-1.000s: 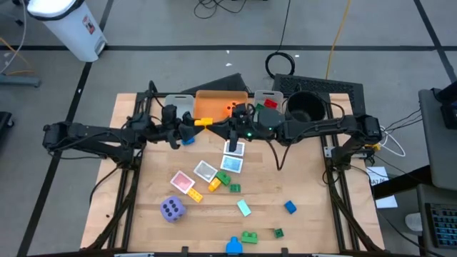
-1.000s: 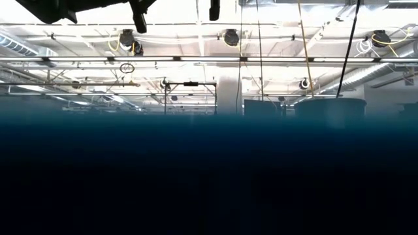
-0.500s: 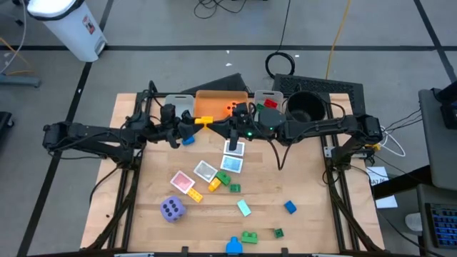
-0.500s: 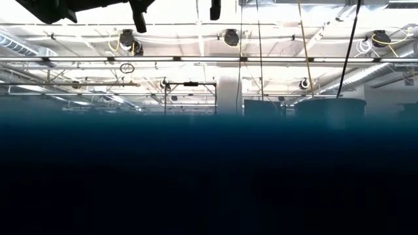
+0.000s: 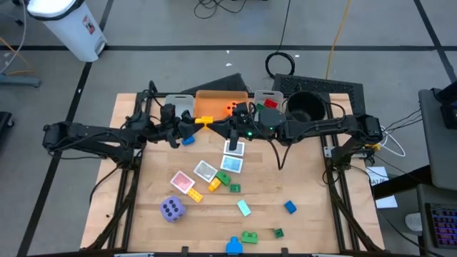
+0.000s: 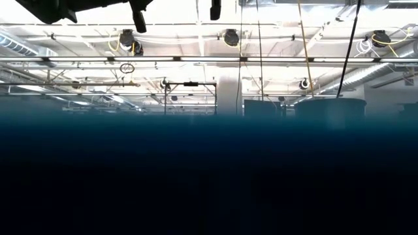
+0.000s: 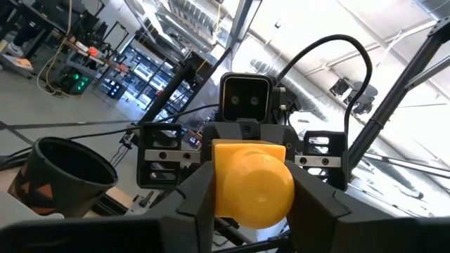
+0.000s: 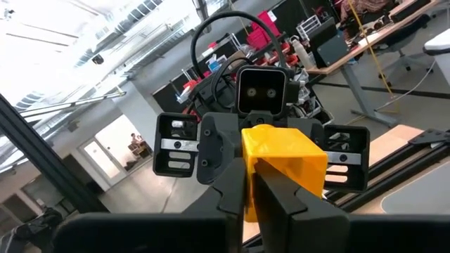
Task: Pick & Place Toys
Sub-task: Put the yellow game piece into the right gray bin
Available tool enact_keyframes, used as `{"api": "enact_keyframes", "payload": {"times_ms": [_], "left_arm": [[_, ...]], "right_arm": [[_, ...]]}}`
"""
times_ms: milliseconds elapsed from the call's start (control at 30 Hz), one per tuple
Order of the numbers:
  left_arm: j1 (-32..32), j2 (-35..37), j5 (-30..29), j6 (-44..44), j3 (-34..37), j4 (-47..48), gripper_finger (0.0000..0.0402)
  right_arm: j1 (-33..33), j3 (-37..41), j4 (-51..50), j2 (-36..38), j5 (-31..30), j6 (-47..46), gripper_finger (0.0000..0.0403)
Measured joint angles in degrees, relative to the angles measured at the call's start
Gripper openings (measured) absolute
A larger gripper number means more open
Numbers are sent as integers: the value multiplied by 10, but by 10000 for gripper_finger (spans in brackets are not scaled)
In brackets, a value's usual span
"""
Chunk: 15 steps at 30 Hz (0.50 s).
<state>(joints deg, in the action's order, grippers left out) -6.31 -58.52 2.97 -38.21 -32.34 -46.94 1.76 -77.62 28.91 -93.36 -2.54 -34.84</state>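
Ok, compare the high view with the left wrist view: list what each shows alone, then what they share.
Only the high view: the toys loose on the table, such as the purple die and picture cards, plus the orange bin. Only the left wrist view: the right arm's wrist camera head-on and the room behind. Both: the yellow brick held between the left end effector and right end effector, and the black bowl.
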Motion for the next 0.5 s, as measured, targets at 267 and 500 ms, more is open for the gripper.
{"api": "enact_keyframes", "payload": {"times_ms": [267, 500], "left_arm": [[0, 0, 18, 2, 0, -3, 135], [-2, 11, 17, 8, 0, 2, 137]], "right_arm": [[0, 0, 2, 0, 28, 2, 70], [4, 0, 4, 4, 35, 6, 124]]}}
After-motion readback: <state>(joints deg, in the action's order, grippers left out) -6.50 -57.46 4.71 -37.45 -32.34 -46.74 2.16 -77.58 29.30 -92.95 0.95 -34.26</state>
